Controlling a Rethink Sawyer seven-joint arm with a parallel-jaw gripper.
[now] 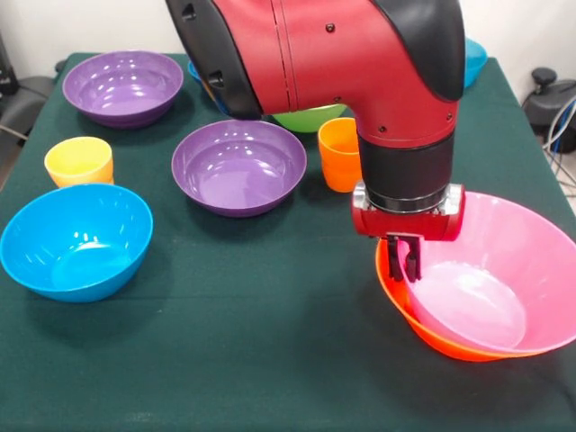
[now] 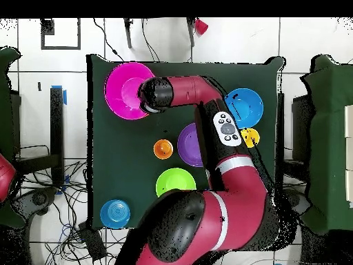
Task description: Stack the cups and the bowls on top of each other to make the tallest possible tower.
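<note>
The large pink bowl (image 1: pixel 504 279) sits tilted inside the large orange bowl (image 1: pixel 405 310) at the right; together they form the tower, which also shows in the overhead view (image 2: pixel 124 86). My gripper (image 1: pixel 403 258) hangs over the pink bowl's left rim, its two fingers close together on either side of the rim. Two purple bowls (image 1: pixel 123 85) (image 1: pixel 238 165), a light blue bowl (image 1: pixel 76 238), a yellow cup (image 1: pixel 79 160) and an orange cup (image 1: pixel 337 153) stand apart on the cloth. A green bowl (image 1: pixel 310 117) is mostly hidden behind the arm.
A teal bowl (image 1: pixel 474 58) stands at the far right corner, half hidden by the arm. A sliver of a blue bowl (image 1: pixel 193 68) shows behind the arm. The green cloth (image 1: pixel 270 360) covers the table. Cables and dark equipment lie on the floor around it.
</note>
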